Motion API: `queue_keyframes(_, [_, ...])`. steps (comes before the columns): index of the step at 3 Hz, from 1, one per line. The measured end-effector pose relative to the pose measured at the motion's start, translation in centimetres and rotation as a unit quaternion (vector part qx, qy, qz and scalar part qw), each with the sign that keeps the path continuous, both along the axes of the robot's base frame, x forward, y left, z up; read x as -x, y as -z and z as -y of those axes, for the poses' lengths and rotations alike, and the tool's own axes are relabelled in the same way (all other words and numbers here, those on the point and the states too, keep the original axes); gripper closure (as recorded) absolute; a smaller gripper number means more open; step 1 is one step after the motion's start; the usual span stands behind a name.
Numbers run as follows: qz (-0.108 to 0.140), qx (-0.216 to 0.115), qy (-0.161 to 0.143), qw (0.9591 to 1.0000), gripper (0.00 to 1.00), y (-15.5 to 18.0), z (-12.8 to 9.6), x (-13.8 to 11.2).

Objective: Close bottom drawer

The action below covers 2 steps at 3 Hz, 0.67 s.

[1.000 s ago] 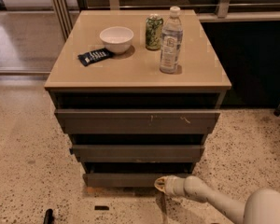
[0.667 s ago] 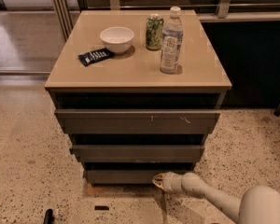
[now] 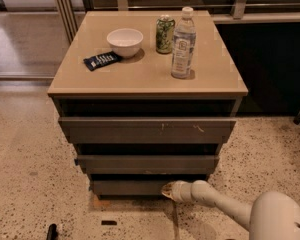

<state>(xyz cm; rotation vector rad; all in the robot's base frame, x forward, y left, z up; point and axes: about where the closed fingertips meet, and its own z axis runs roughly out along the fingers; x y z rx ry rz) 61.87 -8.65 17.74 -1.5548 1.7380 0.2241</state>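
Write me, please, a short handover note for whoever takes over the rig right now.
Tool: low near the floor, at the right end of the bottom drawer front, apparently against it.
Bottom drawer: its front shows below the middle drawer; how far out it stands cannot be told from this view.
Done: tool brought to the front panel.
Left: push the front in until it is fully home, then back the arm away.

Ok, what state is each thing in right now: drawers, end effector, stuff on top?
bottom drawer: pushed in or nearly so, no inside showing
middle drawer: looks shut
top drawer: looks shut
end effector: low, at the bottom drawer's front, right end
bottle: upright, capped
can: upright
bowl: upright, looks empty
packet: lying flat
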Motion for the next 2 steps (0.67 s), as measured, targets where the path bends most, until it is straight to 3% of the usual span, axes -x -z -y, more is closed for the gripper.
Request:
queue_keyframes(1, [-0.042, 0.018, -0.033, 0.9984, 1.00, -0.3, -0.5, 1.8])
queue_keyframes(2, [-0.116, 0.031, -0.066, 0.9905, 1.00, -0.4, -0.2, 5.4])
